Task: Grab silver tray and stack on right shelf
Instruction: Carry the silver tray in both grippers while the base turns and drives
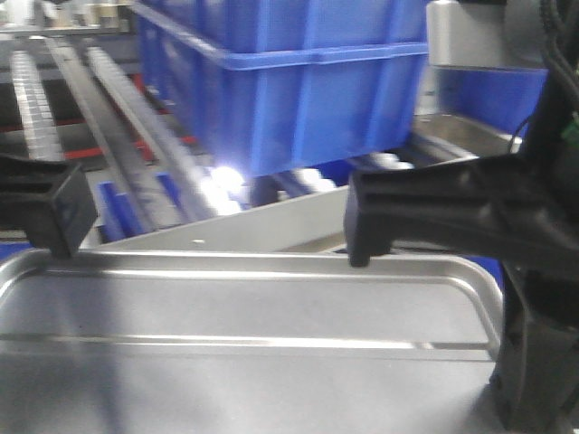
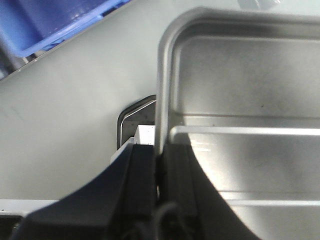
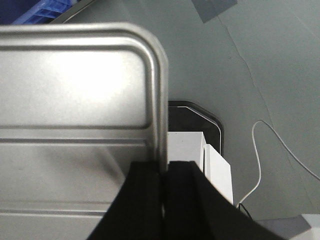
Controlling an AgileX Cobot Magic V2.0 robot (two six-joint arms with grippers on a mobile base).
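Note:
The silver tray [image 1: 271, 312] fills the lower part of the front view, held level above the floor, with a long rib across its floor. My left gripper [image 1: 60, 244] is shut on its left rim; the left wrist view shows the two jaws [image 2: 160, 156] pinching the rim [image 2: 162, 100]. My right gripper [image 1: 360, 257] is shut on the tray's right rim [image 3: 161, 95], one finger inside the tray and one outside [image 3: 164, 170]. Just beyond the tray lies the right shelf, with its plain cream-white front bar [image 1: 262, 224] and white rollers [image 1: 312, 179].
A big blue bin [image 1: 298, 81] sits on the right shelf above the rollers [image 2: 40, 20]. Long roller tracks [image 1: 36, 99] of another rack run at the back left. Below the tray are grey floor, a white box [image 3: 192, 150] and a thin cable [image 3: 260, 150].

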